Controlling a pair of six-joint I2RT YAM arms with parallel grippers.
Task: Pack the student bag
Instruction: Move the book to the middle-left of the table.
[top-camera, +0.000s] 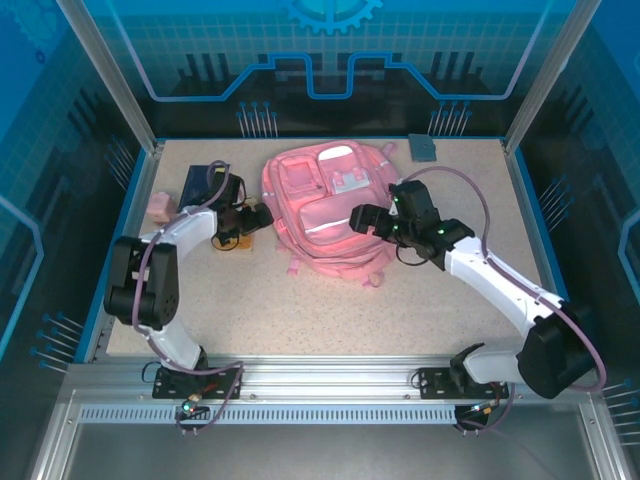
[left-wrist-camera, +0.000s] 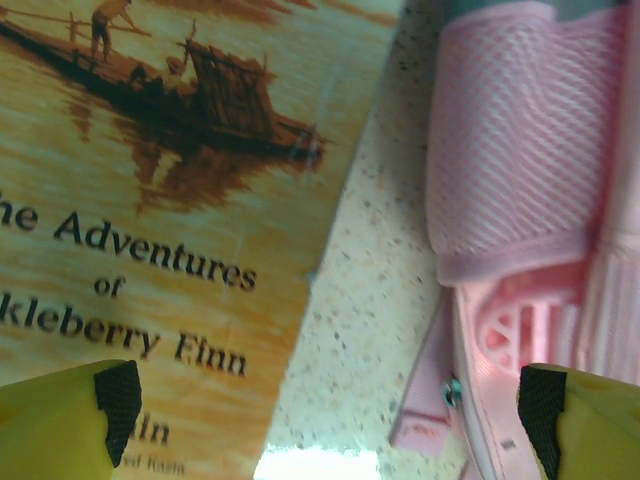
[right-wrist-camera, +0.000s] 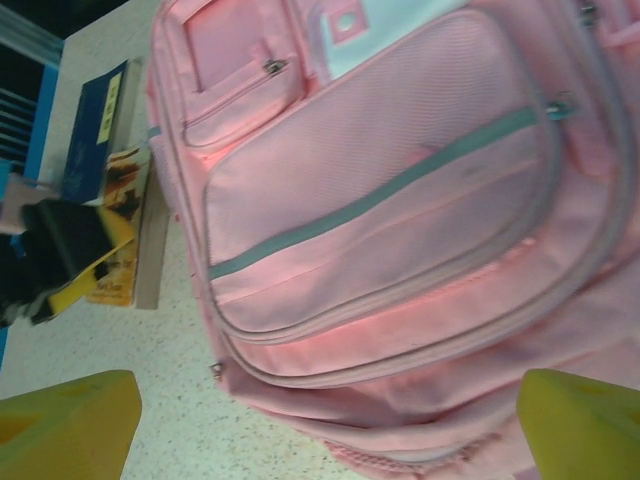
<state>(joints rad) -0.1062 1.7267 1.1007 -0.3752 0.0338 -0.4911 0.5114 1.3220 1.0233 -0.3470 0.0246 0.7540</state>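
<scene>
On the speckled beige table (top-camera: 300, 310), the left gripper (left-wrist-camera: 330, 400) hangs with its yellow fingers spread wide and empty above an orange-covered Huckleberry Finn paperback (left-wrist-camera: 150, 230) and the bag's edge. The right gripper (right-wrist-camera: 330, 420) is equally agape, holding nothing, over the front pocket. The soft pink fabric student bag (top-camera: 325, 215) lies flat mid-table between them. Farther back are a dark blue book (top-camera: 200, 180), a small pink block (top-camera: 158, 206) and a grey-green pad (top-camera: 423, 147).
</scene>
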